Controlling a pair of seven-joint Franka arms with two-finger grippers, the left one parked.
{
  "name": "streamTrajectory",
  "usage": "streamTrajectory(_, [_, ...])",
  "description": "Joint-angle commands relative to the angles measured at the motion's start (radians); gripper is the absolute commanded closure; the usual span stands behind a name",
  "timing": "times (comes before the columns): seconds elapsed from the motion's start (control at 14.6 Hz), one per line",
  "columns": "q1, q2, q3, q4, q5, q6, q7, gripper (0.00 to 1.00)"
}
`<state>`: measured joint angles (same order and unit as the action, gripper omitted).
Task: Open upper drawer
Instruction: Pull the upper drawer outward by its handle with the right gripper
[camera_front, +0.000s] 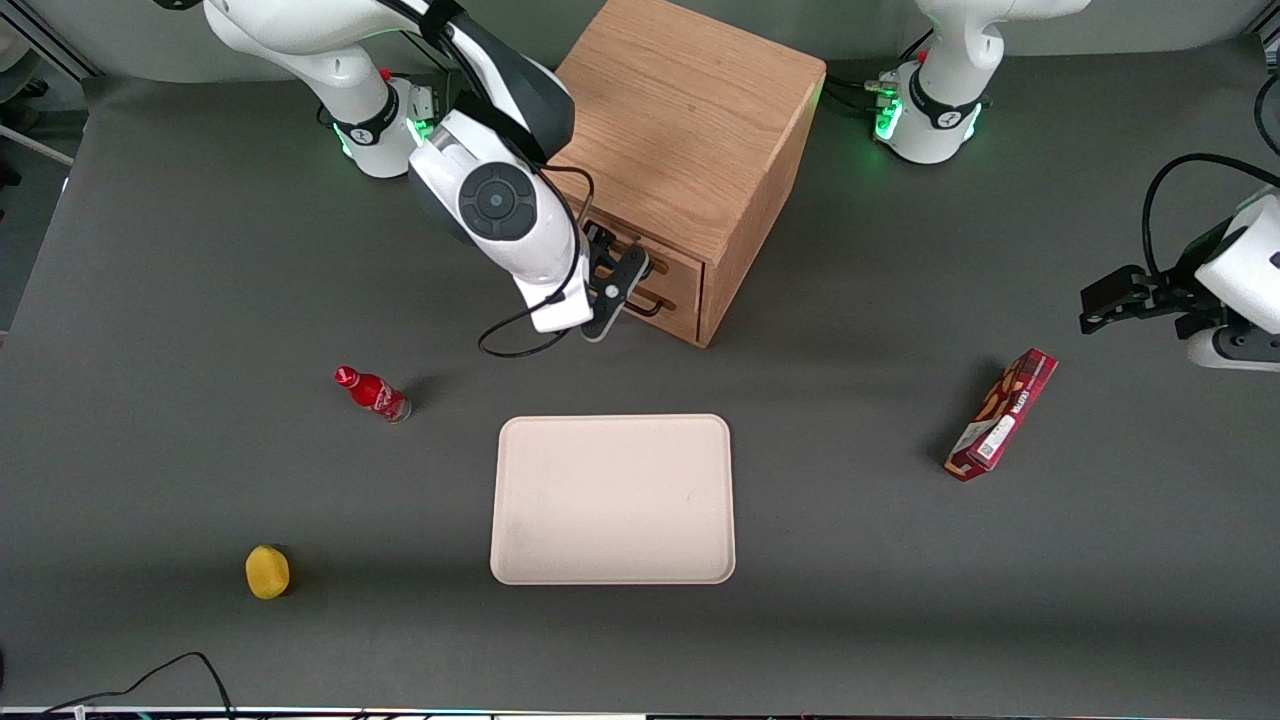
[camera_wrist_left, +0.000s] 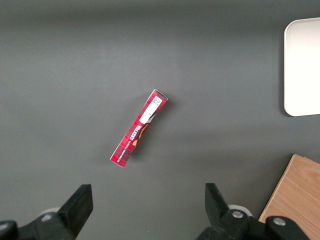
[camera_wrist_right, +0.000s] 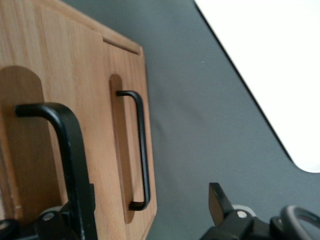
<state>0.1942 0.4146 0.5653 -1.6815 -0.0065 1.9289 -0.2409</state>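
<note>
Since the light oak upper drawer (camera_front: 668, 262) with its thin black bar handle (camera_wrist_right: 70, 165) sits in the oak cabinet (camera_front: 690, 130) at upper centre of the front view, it should slide stiffly — grip the rigid bar. The right gripper (camera_front: 612, 285) straddles it, jaws open. A cream rectangular tray (camera_front: 613, 498) lies nearer the camera, apart.
</note>
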Motion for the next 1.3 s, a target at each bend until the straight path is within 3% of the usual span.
streamTrajectory(0.0, [-0.004,0.049,-0.005,0.066,-0.047,0.009,-0.021,0.00])
streamTrajectory(1.23, [-0.021,0.084,-0.068,0.140,-0.096,0.002,-0.110,0.00])
